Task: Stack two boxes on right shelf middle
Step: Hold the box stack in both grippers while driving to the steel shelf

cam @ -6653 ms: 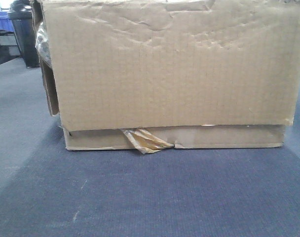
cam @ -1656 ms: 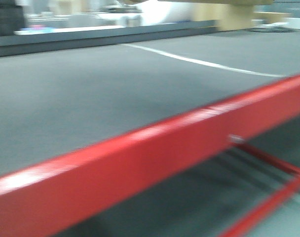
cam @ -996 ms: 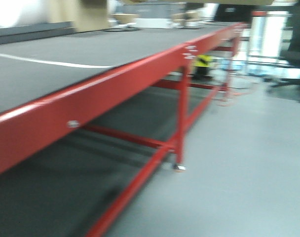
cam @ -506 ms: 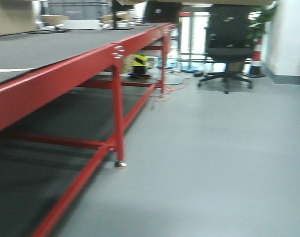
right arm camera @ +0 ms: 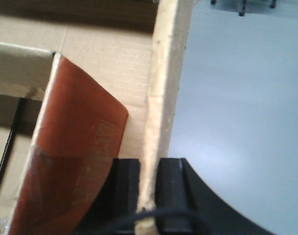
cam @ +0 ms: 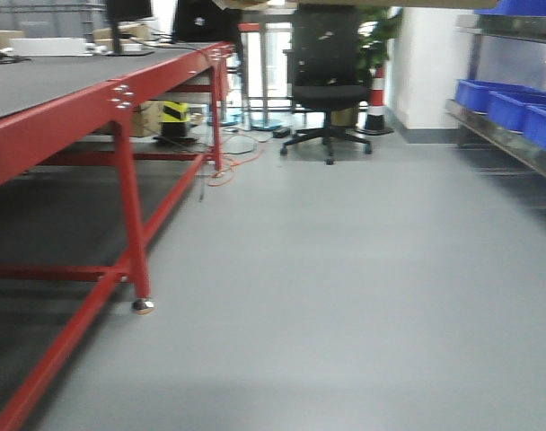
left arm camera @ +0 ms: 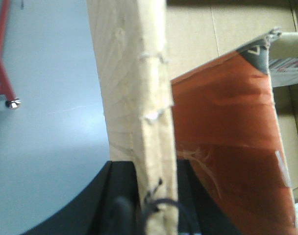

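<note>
Carrying stage; item held aloft between both arms.

Box (left arm camera: 134,98): open-topped brown corrugated cardboard, held clear of the floor (cam: 345,269). A tan strip along the top edge of the front view is probably its underside. Only one box can be made out; whether the second rides with it cannot be told. Inside, a rust-brown sheet (left arm camera: 227,137) leans against the inner face.

Left gripper (left arm camera: 153,198): clamped on one side wall at its upper edge, one finger inside, one outside. The wall edge here is frayed and nicked.

Right gripper (right arm camera: 149,193): clamped likewise on what appears to be the opposite wall, jaws tight on the cardboard.

Shelf (cam: 502,139): steel rack at the far right of the front view, well apart from the robot, carrying blue bins (cam: 511,103). Its middle level is not plainly seen.

Also present: red worktop (cam: 75,103) at left, black chair (cam: 327,63) ahead.

Handling, as judged: light for its bulk, but the walls are thin and flex. A pinch on a single wall edge may buckle or tear it, the frayed left edge first. Contents may slide if the box tips. The best hold is the one in use: opposite walls, both arms level and moving together. Steel probably lets cardboard slip, so set it down flat and fully on.
</note>
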Motion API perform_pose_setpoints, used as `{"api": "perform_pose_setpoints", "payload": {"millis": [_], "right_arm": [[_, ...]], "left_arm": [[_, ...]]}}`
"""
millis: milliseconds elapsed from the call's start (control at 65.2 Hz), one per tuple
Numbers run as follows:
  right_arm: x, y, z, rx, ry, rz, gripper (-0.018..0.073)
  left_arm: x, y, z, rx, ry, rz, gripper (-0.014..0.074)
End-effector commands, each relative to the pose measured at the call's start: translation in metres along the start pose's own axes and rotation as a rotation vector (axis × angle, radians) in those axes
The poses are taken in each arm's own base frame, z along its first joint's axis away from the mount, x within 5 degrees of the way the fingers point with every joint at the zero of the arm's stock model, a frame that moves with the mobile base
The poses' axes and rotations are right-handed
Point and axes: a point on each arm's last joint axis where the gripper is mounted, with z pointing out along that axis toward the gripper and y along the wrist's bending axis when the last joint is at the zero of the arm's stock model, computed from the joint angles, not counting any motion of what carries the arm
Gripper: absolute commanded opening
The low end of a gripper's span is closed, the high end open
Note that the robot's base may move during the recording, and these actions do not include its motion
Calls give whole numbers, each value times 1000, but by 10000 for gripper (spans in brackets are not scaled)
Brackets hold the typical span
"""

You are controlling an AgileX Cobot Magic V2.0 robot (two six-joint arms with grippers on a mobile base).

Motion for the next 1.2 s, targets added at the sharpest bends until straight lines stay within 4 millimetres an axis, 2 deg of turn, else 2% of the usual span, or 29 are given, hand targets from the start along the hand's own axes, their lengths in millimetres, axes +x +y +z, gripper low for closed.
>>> {"api": "perform_pose_setpoints", "payload": {"millis": [0,1180], "right_arm": [[-7,-5,-6,48,-67,-37,-154],[-7,-5,-6,48,-67,-37,-154]], "left_arm": [[-8,0,-11,6,-80,-2,-111],[-8,0,-11,7,-81,-2,-111]]}}
